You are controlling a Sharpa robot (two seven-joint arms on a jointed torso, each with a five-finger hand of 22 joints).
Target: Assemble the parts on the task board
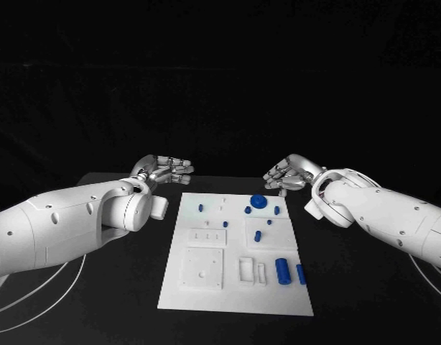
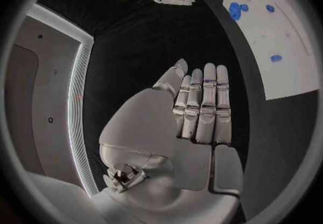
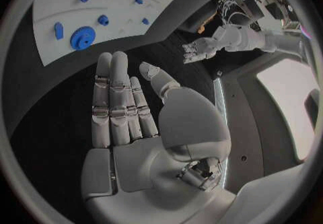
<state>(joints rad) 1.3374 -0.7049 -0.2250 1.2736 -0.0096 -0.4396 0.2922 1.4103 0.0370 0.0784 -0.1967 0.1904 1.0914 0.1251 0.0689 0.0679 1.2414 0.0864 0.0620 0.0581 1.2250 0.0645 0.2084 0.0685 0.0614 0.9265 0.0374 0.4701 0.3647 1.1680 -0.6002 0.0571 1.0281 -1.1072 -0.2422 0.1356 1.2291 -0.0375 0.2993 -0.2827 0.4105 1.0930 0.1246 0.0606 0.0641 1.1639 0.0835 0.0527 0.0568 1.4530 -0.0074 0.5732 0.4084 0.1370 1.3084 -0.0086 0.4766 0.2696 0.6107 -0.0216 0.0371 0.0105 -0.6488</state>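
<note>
1. The black table (image 1: 96, 302) carries the white task board (image 1: 205, 284), which lies lengthwise in the middle, between the two white arms.
2. Nothing lies between either robot hand and the board; both hover over bare table beside its far corners.
3. The left robot hand (image 1: 164, 169) is off the board's far left corner, its fingers straight and side by side, holding nothing.
4. The right robot hand (image 1: 289, 175) is off the far right corner, likewise flat and empty.
5. The blue parts sit mostly on the board's right half: a toothed blue gear (image 1: 259, 200) at the far end, small blue pegs (image 1: 258, 235) just nearer, and two blue cylinders (image 1: 283, 271) lying on their sides towards the near edge.
6. The board's left half shows white raised plates (image 1: 202, 268).
</note>
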